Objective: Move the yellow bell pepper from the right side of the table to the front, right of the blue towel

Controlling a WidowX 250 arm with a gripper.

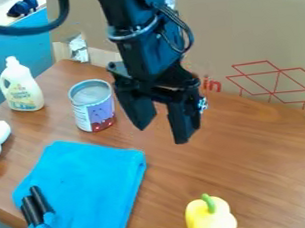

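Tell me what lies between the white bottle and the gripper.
In the camera view, an open-looking can stands between the white bottle and the gripper, with bare wood showing between bottle and can.

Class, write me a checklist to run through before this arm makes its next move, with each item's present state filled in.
1. Gripper open: ok, its fingers stand apart.
2. Gripper holding nothing: ok, nothing is between its fingers.
3. Can and bottle upright: ok, both stand on the table.
4. Cloth free of things: not ok, black rods lie at its left side.
5. Pepper wholly in view: not ok, the bottom edge cuts it off.
6. Gripper's exact height above the table: cannot tell.
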